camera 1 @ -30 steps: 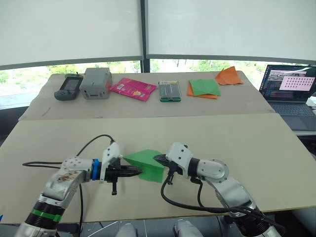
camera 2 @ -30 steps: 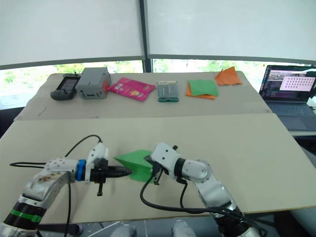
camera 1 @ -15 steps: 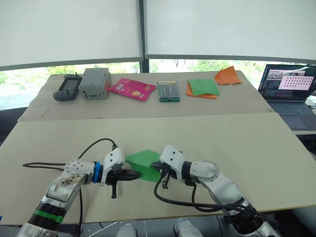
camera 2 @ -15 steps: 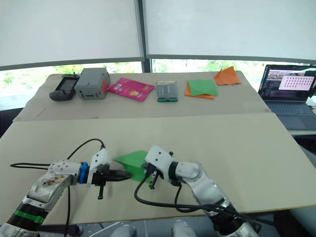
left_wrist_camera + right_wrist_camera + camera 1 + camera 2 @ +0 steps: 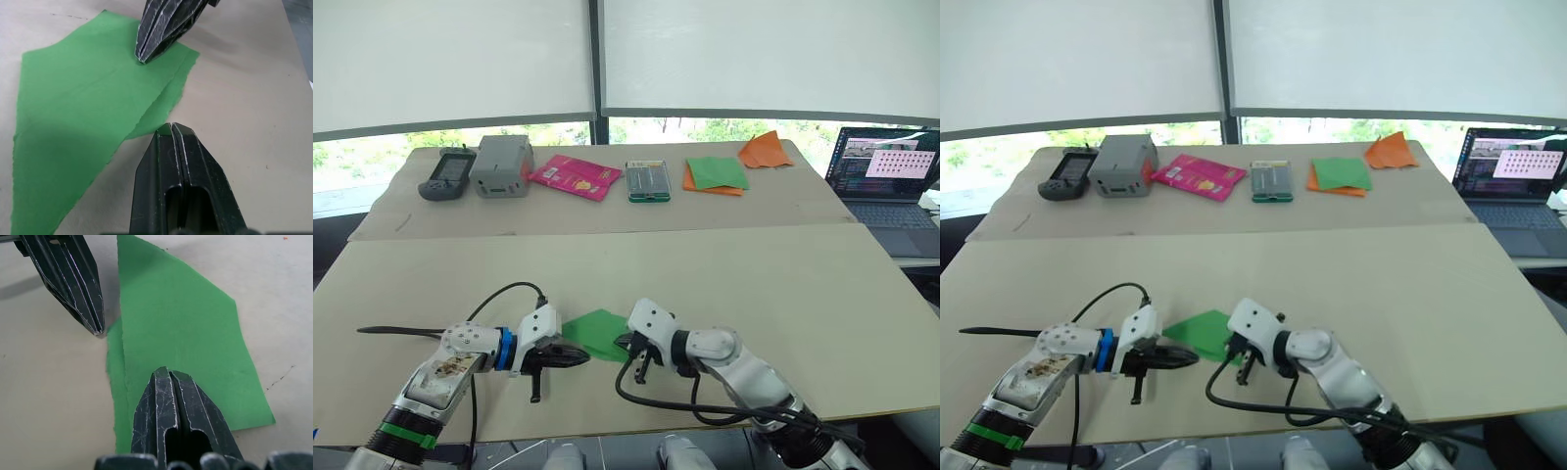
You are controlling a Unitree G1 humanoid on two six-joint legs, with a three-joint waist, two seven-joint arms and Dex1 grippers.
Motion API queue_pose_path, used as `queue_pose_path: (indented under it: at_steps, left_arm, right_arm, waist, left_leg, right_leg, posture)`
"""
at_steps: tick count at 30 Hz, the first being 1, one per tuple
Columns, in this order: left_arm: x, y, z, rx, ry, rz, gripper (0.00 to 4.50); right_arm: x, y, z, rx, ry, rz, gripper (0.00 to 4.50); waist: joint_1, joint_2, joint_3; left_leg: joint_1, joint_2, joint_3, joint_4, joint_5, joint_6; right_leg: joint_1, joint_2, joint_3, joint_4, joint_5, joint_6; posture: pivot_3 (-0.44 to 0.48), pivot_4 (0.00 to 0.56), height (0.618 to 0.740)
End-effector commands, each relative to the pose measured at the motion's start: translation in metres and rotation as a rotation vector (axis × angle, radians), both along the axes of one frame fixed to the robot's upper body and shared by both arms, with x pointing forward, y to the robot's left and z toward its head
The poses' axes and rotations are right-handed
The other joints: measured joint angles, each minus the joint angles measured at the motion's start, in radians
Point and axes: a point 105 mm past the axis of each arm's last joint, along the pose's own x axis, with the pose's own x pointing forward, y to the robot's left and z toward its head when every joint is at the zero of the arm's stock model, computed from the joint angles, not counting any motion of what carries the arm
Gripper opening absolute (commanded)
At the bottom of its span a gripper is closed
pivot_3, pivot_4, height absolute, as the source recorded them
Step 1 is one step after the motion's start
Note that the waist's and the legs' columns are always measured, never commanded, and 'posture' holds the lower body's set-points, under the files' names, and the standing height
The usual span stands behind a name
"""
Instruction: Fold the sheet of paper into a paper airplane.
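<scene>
Handheld device (image 5: 447, 173), grey box (image 5: 503, 164), pink packet (image 5: 578, 176), green-on-orange sheets (image 5: 717, 175), crumpled orange paper (image 5: 766, 151), laptop (image 5: 886, 182)

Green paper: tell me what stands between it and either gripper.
Nothing visible does. The paper lies flat on the table, with the left gripper at its near edge and the right gripper pressing on it, both with fingers shut. Everything else except the laptop sits on the far table.

Silver-grey arms with white wrist housings, black ribbed fingers (image 5: 166, 29), looping black cables — apparently a blue left-wrist ring.
</scene>
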Motion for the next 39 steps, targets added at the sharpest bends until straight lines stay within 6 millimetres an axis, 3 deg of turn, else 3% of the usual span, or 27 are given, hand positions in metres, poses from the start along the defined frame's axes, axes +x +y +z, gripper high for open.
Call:
queue_pose_path:
  at_steps: [1, 5, 9, 17, 25, 35, 39]
  left_arm:
    - [0.003, 0.001, 0.023, -0.035, -0.039, 0.000, 0.00]
    - [0.002, 0.007, 0.044, -0.091, -0.001, 0.017, 0.00]
    - [0.015, 0.012, 0.054, -0.134, 0.010, 0.089, 0.00]
    - [0.027, 0.013, 0.027, -0.051, -0.019, 0.130, 0.00]
    - [0.024, 0.019, -0.006, 0.089, -0.029, 0.107, 0.00]
    - [0.023, 0.019, -0.020, 0.142, -0.032, 0.075, 0.00]
    - [0.020, 0.017, -0.021, 0.142, -0.034, 0.060, 0.00]
  right_arm:
    - [0.003, -0.003, -0.019, -0.042, 0.041, -0.045, 0.03]
    - [0.002, -0.003, -0.028, -0.057, 0.053, -0.048, 0.03]
    - [0.002, -0.003, -0.030, -0.059, 0.055, -0.050, 0.03]
    - [0.005, -0.006, -0.027, -0.062, 0.039, -0.055, 0.03]
    - [0.010, -0.007, -0.009, -0.034, -0.004, -0.070, 0.03]
    - [0.011, -0.009, 0.006, -0.002, -0.030, -0.094, 0.03]
    - [0.019, -0.013, 0.028, 0.091, -0.045, -0.159, 0.03]
  waist:
    - [-0.001, -0.001, -0.001]
    - [-0.004, 0.000, -0.003]
    - [-0.003, 0.001, -0.005]
    - [-0.003, 0.002, -0.008]
    - [0.000, 0.002, -0.008]
    - [0.003, 0.003, -0.010]
    - [0.003, 0.004, -0.010]
  left_leg:
    - [0.000, 0.000, 0.000, 0.000, 0.000, 0.000]
    - [0.001, 0.001, 0.000, 0.000, 0.000, 0.000]
    - [0.001, 0.001, 0.000, 0.000, 0.000, 0.000]
    - [0.001, 0.001, 0.000, 0.000, 0.000, 0.000]
    - [0.001, 0.001, 0.000, 0.000, 0.000, 0.000]
    - [0.000, 0.000, 0.000, 0.001, 0.000, 0.000]
    - [0.000, 0.000, 0.000, 0.001, 0.000, 0.000]
  right_leg:
    - [0.000, 0.000, 0.000, 0.000, 0.000, 0.000]
    - [0.000, 0.000, 0.000, 0.000, 0.000, 0.000]
    - [0.000, 0.000, 0.000, 0.000, 0.000, 0.000]
    - [0.000, 0.001, 0.000, 0.000, 0.000, 0.000]
    - [0.000, 0.001, 0.000, 0.000, 0.000, 0.000]
    - [0.000, 0.000, 0.000, 0.000, 0.000, 0.000]
    - [0.000, 0.000, 0.000, 0.000, 0.000, 0.000]
  posture:
    - [0.000, 0.150, 0.740]
    - [0.000, 0.150, 0.740]
    - [0.000, 0.150, 0.740]
    - [0.000, 0.150, 0.740]
    - [0.000, 0.150, 0.740]
    - [0.000, 0.150, 0.740]
    - [0.000, 0.150, 0.740]
